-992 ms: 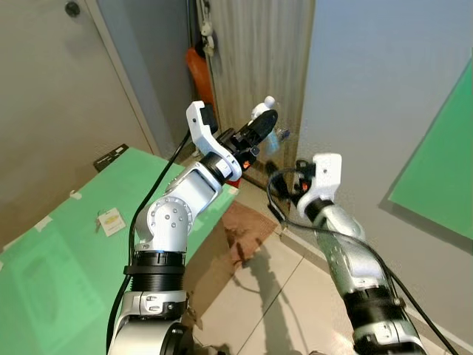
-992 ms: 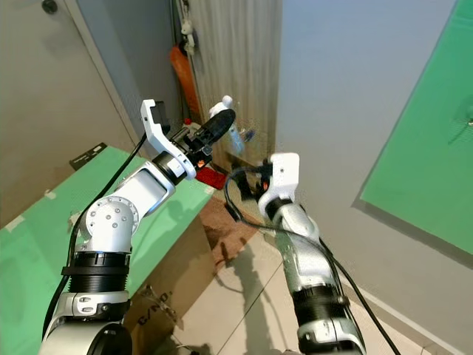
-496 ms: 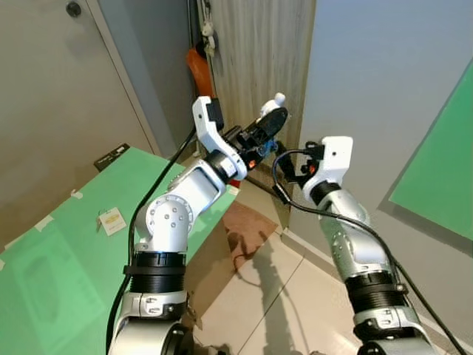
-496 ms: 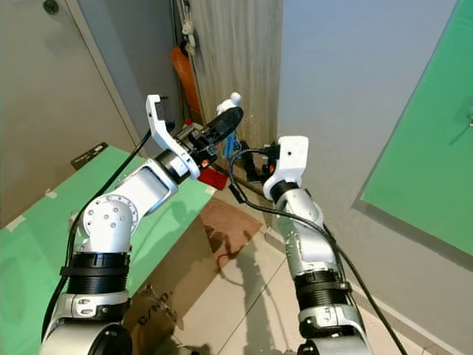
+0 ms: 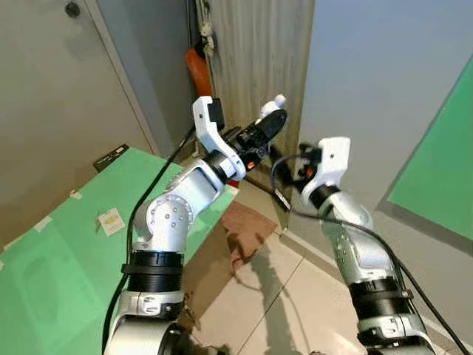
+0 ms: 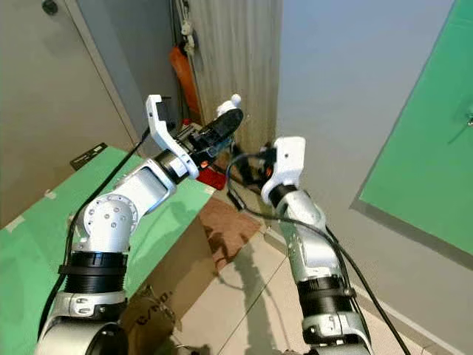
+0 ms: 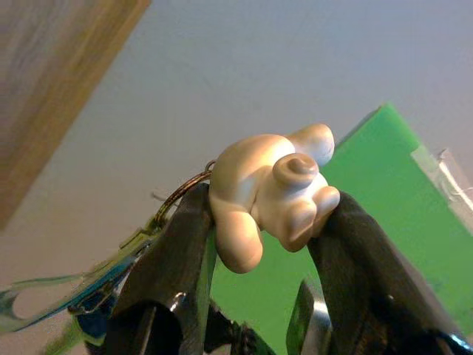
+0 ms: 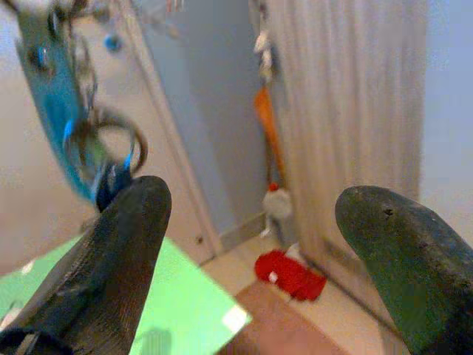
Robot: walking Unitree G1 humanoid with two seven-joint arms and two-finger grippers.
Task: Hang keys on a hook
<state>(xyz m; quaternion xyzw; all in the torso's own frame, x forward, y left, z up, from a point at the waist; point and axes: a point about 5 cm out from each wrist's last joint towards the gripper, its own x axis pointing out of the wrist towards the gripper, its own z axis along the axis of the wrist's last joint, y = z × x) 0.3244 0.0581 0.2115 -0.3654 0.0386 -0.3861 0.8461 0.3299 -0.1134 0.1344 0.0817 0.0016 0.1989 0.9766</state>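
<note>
**A:** What lies closest to the robot?

**B:** A flat green table top [image 5: 66, 251] on its left, with a small cream paper tag [image 5: 111, 220] lying on it. Past the table edge there is a pale tiled floor [image 5: 281, 296] and a brown mat [image 5: 244, 225].

**A:** And the arms?

**B:** Both are raised over the floor toward a corner. The left gripper [image 7: 259, 222] has its two black fingers [image 7: 181, 251] closed on a cream rounded animal-shaped keyring charm [image 7: 270, 188], pinched between their tips. From the charm a thin metal ring runs to a bunch of keys on a blue-green strap [image 7: 81, 292], which hangs beside the fingers.

**A:** Where does that sit in the head views?

**B:** The charm [image 5: 278, 100] shows at the tip of the left gripper [image 5: 272, 118], held up in front of a pale wood-grained ribbed panel [image 5: 255, 59].

**A:** The right gripper?

**B:** The right gripper [image 8: 251, 222] is just beside the left one and slightly lower, its fingers [image 8: 126, 244] spread wide apart with nothing between them. In its wrist view the blue strap and key ring [image 8: 81, 140] dangle close above one fingertip.

**A:** Farther back?

**B:** A red crumpled cloth [image 8: 290, 275] lies on the floor at the foot of the panel, an orange object [image 5: 196, 66] hangs or leans in the gap beside it, and a grey wall [image 5: 369, 89] carries a green sheet [image 5: 443, 163] on the right.
</note>
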